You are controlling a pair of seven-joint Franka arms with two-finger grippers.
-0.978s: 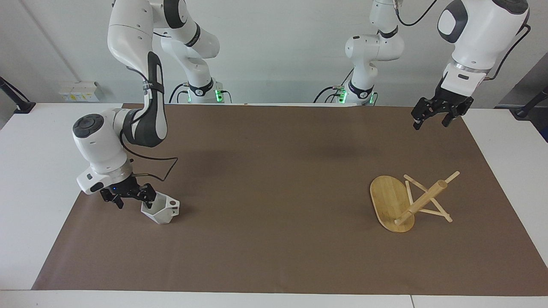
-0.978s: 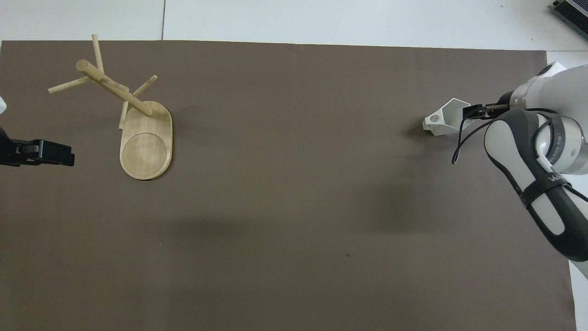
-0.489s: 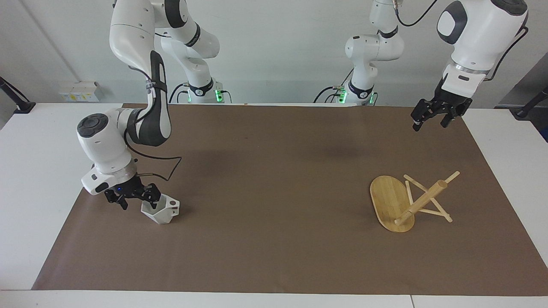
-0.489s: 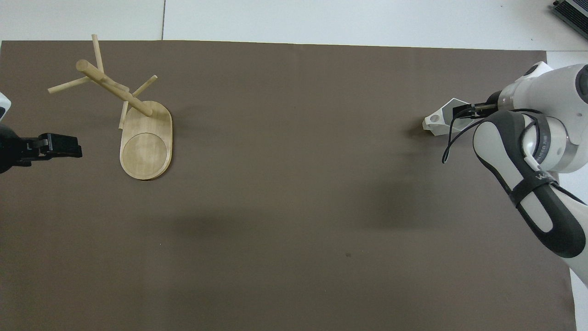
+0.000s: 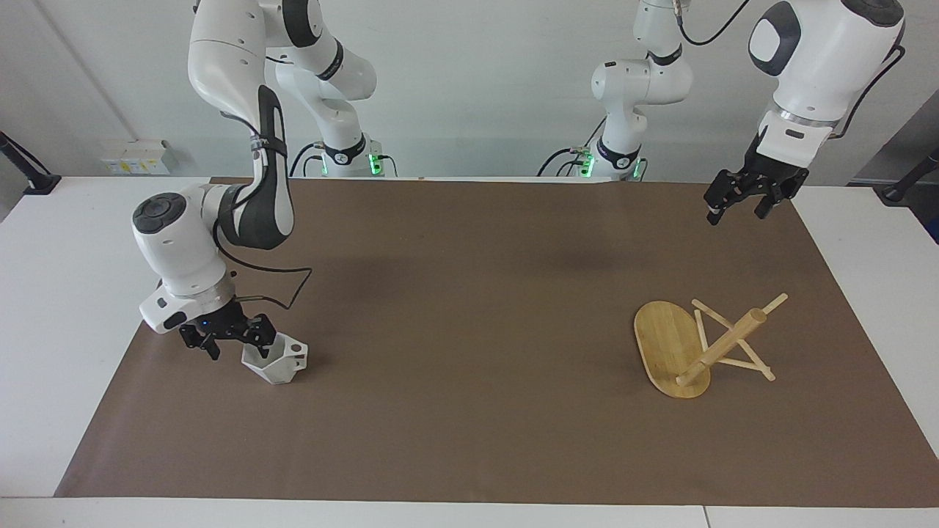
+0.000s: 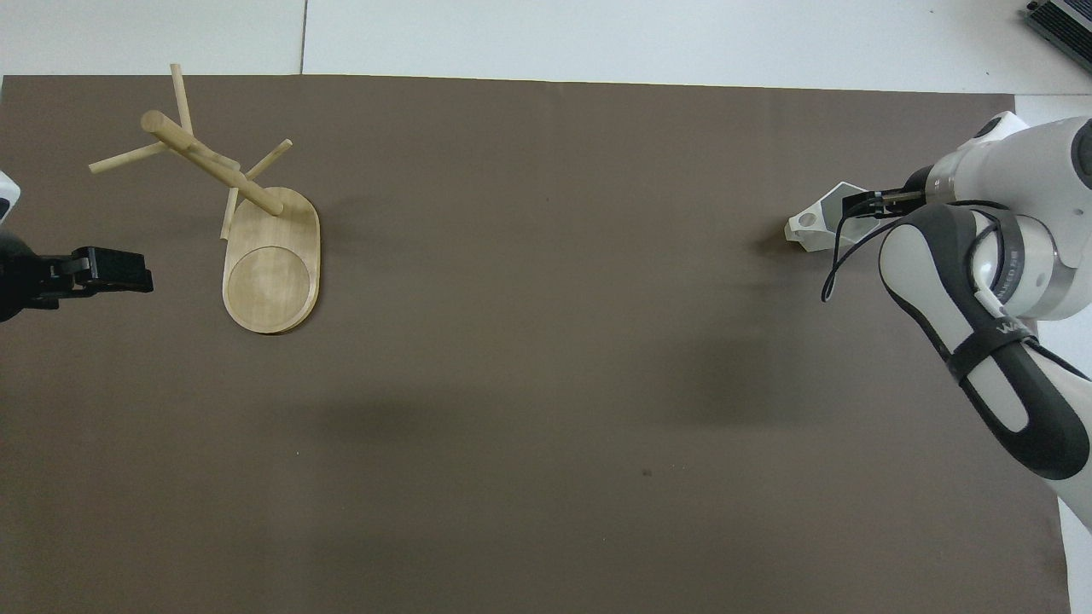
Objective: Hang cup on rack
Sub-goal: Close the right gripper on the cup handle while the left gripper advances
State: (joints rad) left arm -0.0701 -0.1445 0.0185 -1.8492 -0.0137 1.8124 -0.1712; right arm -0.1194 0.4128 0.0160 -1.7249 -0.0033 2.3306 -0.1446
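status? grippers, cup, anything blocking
Right gripper at the cup, straddling its rim. Left gripper open, waiting up over the mat. Cup on the mat. Rack upright, path clear.

cup: we find it on the mat, right arm's end
rack: on mat, left arm's end

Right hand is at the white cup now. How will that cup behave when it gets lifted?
The cup looks small, rigid and thin-walled, so probably light. Its flat angled facets may let it twist in a rim pinch; the right hand sits at its rim. It rests upright on the mat, but a nudge could tip it.
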